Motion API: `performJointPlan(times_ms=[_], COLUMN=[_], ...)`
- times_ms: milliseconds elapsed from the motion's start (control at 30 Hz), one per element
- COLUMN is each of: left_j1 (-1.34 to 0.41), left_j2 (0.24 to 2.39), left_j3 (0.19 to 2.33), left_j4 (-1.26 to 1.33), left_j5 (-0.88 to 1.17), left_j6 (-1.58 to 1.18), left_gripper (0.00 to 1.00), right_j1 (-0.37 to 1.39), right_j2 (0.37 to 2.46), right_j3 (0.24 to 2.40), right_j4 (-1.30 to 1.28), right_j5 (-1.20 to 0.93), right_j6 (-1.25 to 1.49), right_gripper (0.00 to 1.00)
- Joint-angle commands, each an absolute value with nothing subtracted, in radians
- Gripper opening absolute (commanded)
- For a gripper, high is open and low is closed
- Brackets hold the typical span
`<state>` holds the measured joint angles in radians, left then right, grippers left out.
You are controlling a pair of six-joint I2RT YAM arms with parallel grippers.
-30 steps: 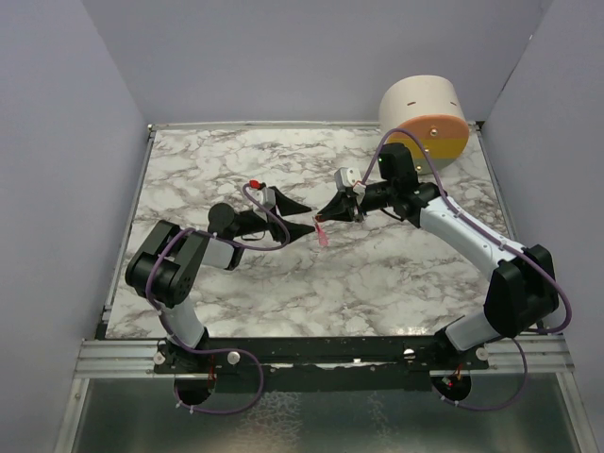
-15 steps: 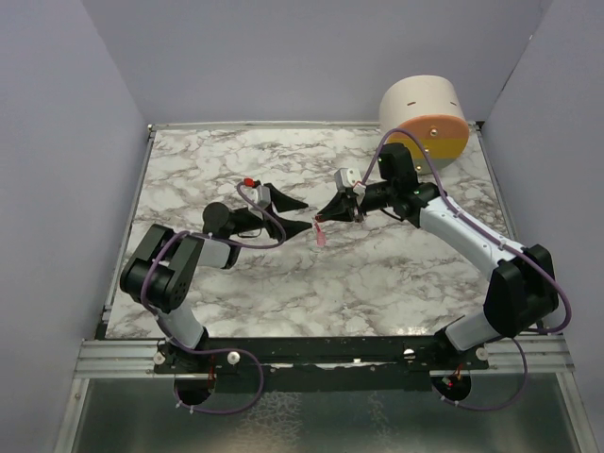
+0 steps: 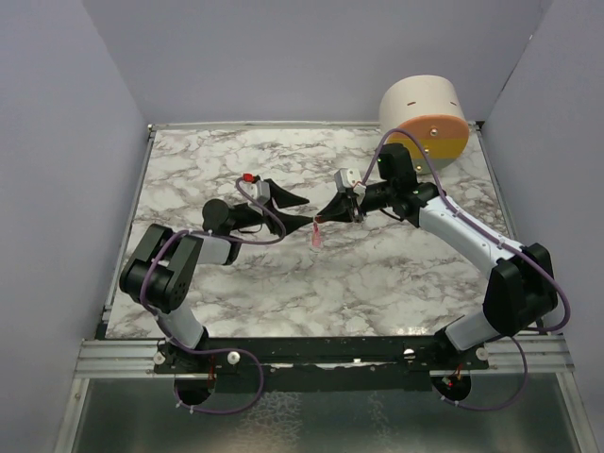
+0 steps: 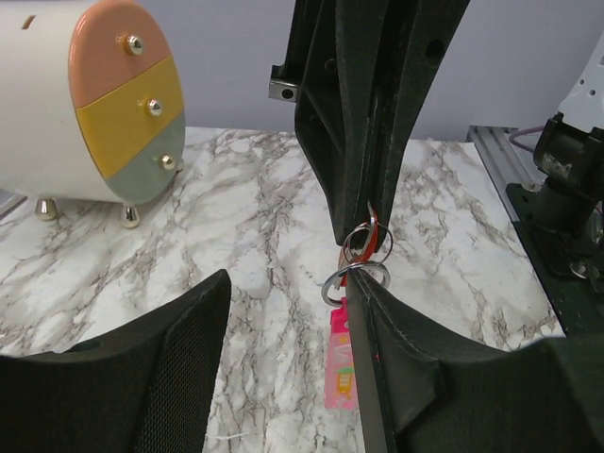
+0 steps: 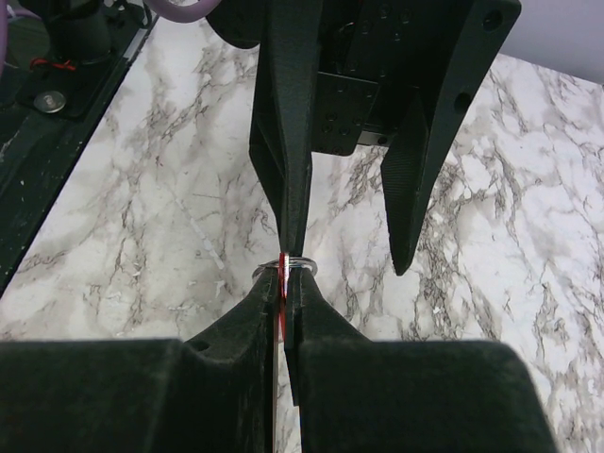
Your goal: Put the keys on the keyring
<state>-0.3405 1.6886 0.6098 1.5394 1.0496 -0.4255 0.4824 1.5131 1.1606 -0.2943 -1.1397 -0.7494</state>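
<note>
Left gripper [image 3: 309, 211]: jaws standing apart, lying sideways above the marble table [image 3: 377, 274], tips aimed at the other arm's tips.
Its near finger [image 4: 406, 377]: the tip looks right up against the lower metal loop. The other finger stands off to the side, touching nothing.
Keyring [image 4: 352, 283]: 2 thin metal loops, one above the other, right where the 2 grippers meet. The upper loop sits at the right gripper's tips.
Pink strap [image 3: 315, 239]: hangs straight down from the lower loop, below both sets of tips. Its end hangs well clear of the marble.
Key [image 5: 281, 283]: only a red sliver shows, pinched between the right gripper's fingers just behind the loop.
Right gripper [image 3: 322, 218]: fingers pressed together, clamped on the key, tip to tip with the left gripper's near finger.
Drawer drum [image 3: 425, 118]: white and round, with pink, yellow and green fronts, standing on the table well behind the right gripper.
</note>
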Motion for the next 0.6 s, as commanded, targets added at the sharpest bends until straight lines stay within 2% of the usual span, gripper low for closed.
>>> performJointPlan(times_ms=[0,567], left_j1=[-0.338,-0.372], left_j2=[1.723,1.768], left_j3=[0.648,0.673], left_j4=[1.762,1.762], left_j5=[1.085,1.106], left_j6=[-0.446,-0.453], left_gripper=[0.52,0.51], right_j1=[0.477,0.477], right_j2=[1.526,1.539], right_j3=[1.179,1.184], right_j4=[-0.313,-0.310], right_j5=[-1.180,-1.184], right_j6=[-0.762,-0.764], right_gripper=[0.01,0.01])
